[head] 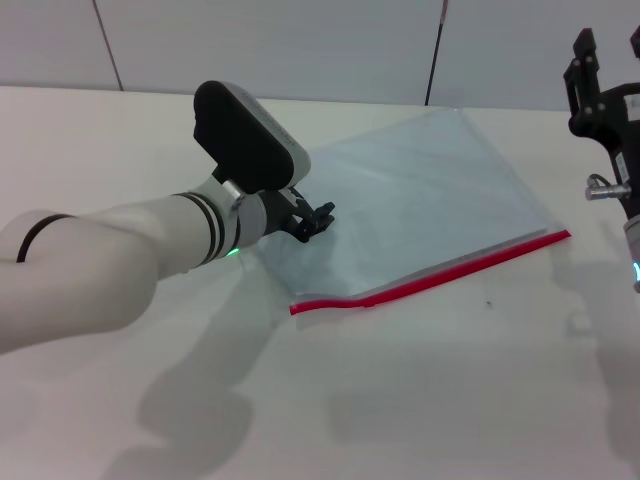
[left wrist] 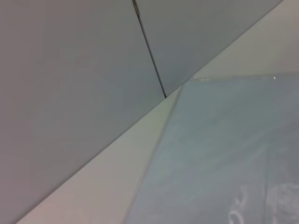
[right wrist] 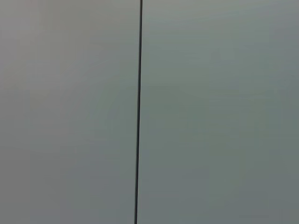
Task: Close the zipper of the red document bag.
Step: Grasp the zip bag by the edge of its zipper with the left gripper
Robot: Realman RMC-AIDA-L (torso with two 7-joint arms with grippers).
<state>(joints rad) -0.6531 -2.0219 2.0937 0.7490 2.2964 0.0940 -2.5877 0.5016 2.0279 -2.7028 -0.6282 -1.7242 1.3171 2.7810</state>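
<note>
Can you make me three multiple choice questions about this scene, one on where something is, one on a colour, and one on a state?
1. Where is the left gripper?
A. On the red document bag, at its left side
B. Raised at the right edge of the head view
C. On bare table, well clear of the bag

2. What colour is the zipper strip along the bag's near edge?
A. Blue
B. Red
C. Black

3. How does the right gripper stand?
A. Clamped on the zipper
C. Pressing down on the middle of the bag
B. Lifted, touching nothing on the table

Answers: 1 A, the head view shows its dark fingers resting on the bag's left part. 2 B, the strip is bright red. 3 B, it hangs high at the right, apart from the bag.
</note>
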